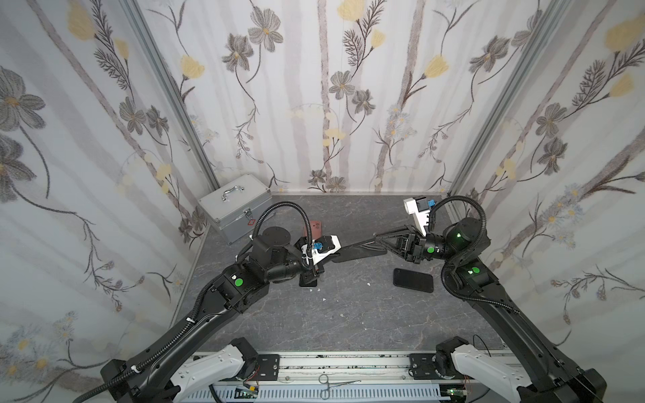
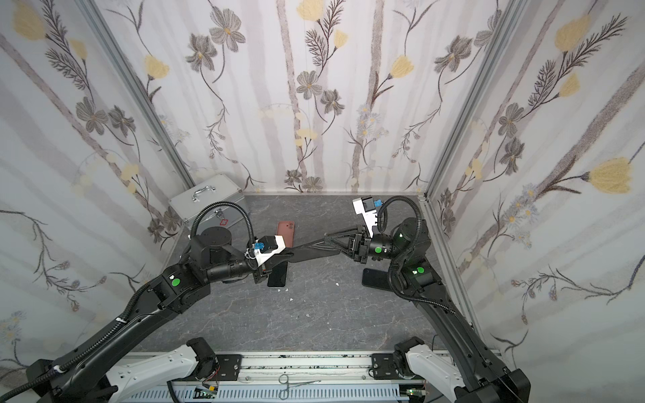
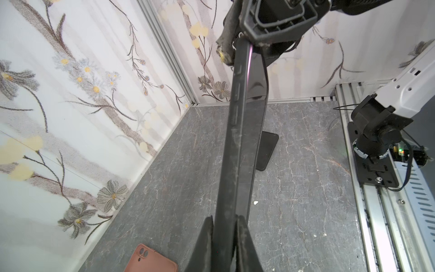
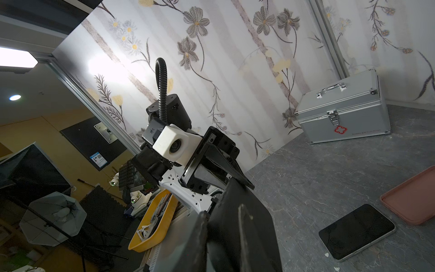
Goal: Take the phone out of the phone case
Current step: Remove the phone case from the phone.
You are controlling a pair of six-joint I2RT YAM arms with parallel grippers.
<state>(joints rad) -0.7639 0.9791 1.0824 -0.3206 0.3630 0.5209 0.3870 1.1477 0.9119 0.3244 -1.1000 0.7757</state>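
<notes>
Left wrist: phone case [image 3: 237,146], gripped endwise, bridges left pincer [image 3: 224,221] and right pincer [image 3: 244,47].

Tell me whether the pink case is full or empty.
Empty. The pink case lies on the table, rim up, bare pink inside, no phone.

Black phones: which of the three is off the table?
The black cased phone, clamped mid-air between the left gripper and the right gripper. The black right-side phone and the black left-side phone lie flat on the grey tabletop.
</notes>
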